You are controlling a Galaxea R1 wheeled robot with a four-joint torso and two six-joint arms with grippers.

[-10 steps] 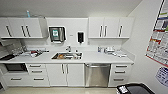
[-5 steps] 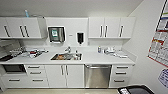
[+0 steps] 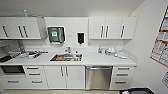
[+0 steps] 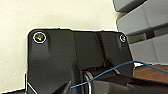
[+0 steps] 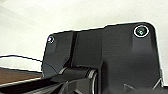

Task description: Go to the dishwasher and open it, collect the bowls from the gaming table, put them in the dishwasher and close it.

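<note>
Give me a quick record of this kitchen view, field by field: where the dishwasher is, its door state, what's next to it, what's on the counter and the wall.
dishwasher: stainless front, under the counter, right of the sink
door: shut, bar handle across the top
left neighbour: white double-door cabinet
right neighbour: white drawer stack
sink: set in the white counter, items inside
counter right: pale dishes, too blurred to name
wall: paper towel dispenser, small dark dispenser
</note>
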